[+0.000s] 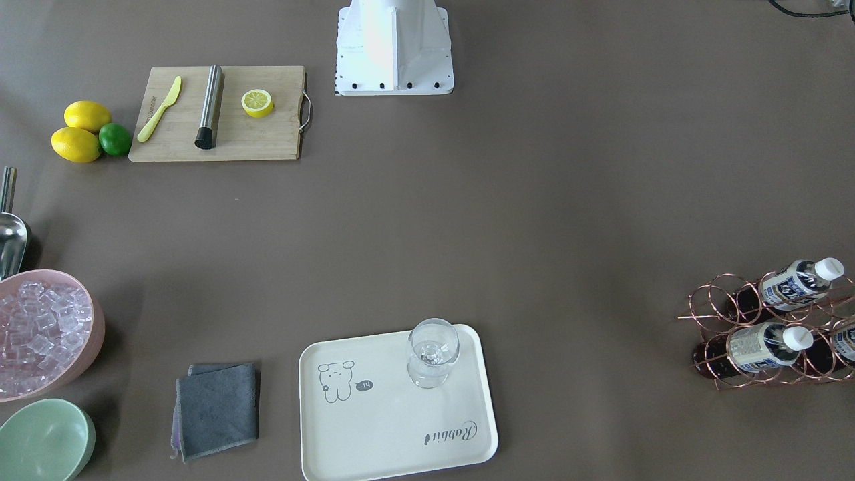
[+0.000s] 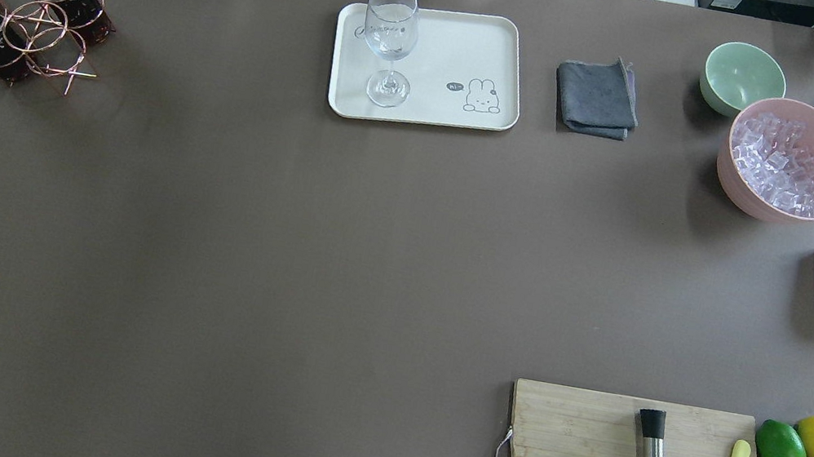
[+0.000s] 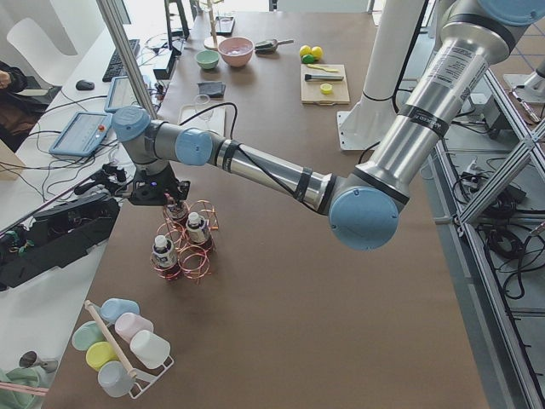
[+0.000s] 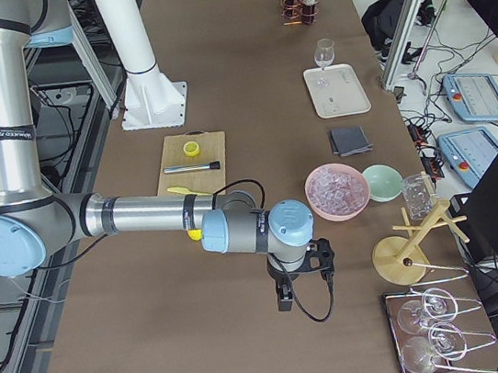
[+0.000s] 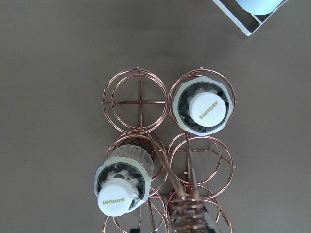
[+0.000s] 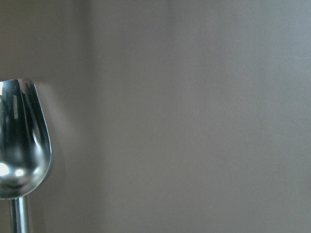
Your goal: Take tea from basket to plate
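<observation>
Silver tube arms (image 3: 426, 98), pale-blue joint caps (image 3: 364, 219), looping black cables (image 3: 217, 104), white pedestal base (image 1: 394, 60) with black bolts (image 1: 382, 85).

Brown table (image 2: 208, 228), cable-strewn white desks (image 3: 85, 68), aluminium posts (image 3: 128, 55)

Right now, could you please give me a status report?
Left hand above basket, right hand near scoop; grips unclear. Tea in basket. Plate holds only glass.

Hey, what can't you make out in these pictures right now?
Left end effector: only in the left side view, small, above the basket; open or shut cannot be told.
Right end effector: only in the right side view; same doubt.
Third tea bottle: cut by the front view's edge, under the basket's handle in the left wrist view.
</observation>
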